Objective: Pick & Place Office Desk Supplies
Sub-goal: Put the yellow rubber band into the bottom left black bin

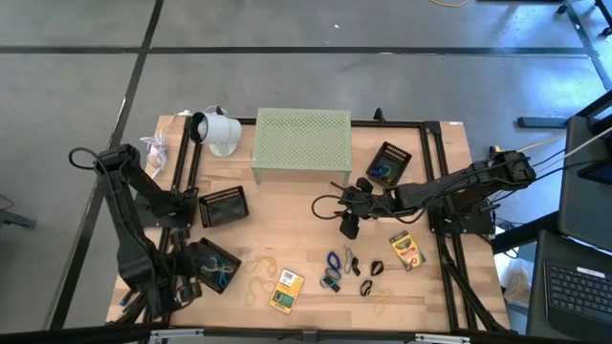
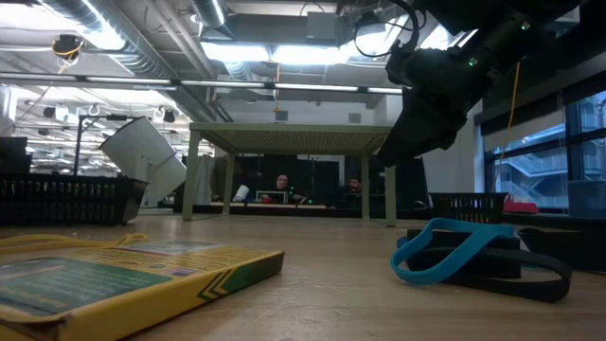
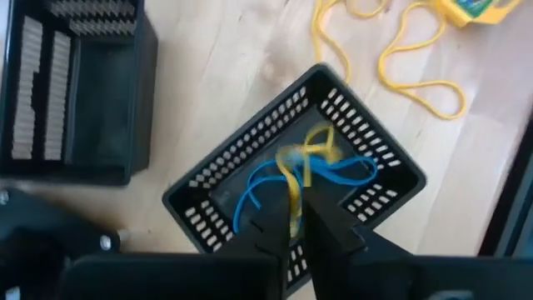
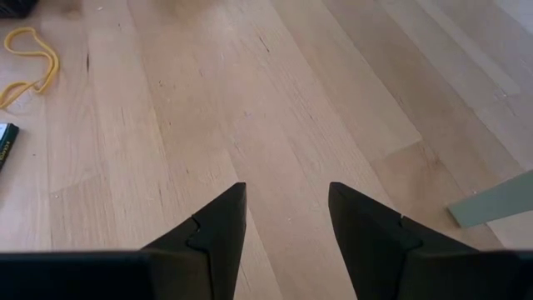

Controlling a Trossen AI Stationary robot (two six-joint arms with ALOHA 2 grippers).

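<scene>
1. The wooden table (image 1: 287, 215) carries everything; in the high view the left arm reaches over its near-left corner and the right arm over its middle right.
2. A pale green perforated riser (image 1: 301, 143) stands at the far middle, with a white cup-shaped object (image 1: 218, 132) lying on its side to its left.
3. Three black mesh trays are out: one near left of centre (image 1: 223, 205), one at the far right (image 1: 387, 163) holding a blue loop, and one at the near-left corner (image 3: 291, 171) under the left arm.
4. The left gripper (image 3: 298, 229) hangs just above that near-left tray. Its fingers stand only a sliver apart with a yellow rubber band (image 3: 293, 187) running between their tips; whether they pinch it I cannot tell. A blue rubber band (image 3: 275, 179) lies in the same tray.
5. The right gripper (image 4: 287, 217) hovers over bare wood near the table's middle, fingers part open and holding nothing.
6. Two yellow-green card boxes lie near: one at the near middle (image 1: 286, 290), one to the right (image 1: 406, 250).
7. Between the boxes sit black bands and a blue loop (image 1: 334, 260).
8. Loose yellow bands (image 1: 256, 282) lie left of the near box.
</scene>
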